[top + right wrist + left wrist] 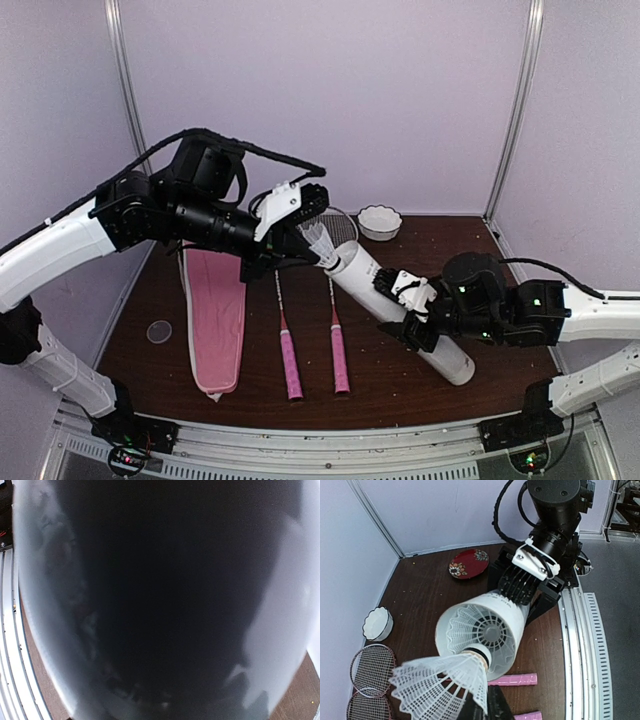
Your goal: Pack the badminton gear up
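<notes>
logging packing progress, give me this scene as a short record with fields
left gripper: shut on held shuttlecock, at the tube mouth
right gripper: shut on tube, tilted, mouth toward left gripper
inner shuttlecock: seated inside tube
rackets: two, side by side on table, unpacked
cover: flat on table, left of rackets

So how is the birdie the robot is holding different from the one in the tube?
The held shuttlecock is outside the tube, pinched by the left end effector; the other shuttlecock sits inside it. The held one shows its side, cork tip at the tube's mouth; the inner one shows only its open skirt. Both are white, cork end pointing into the tube.
</notes>
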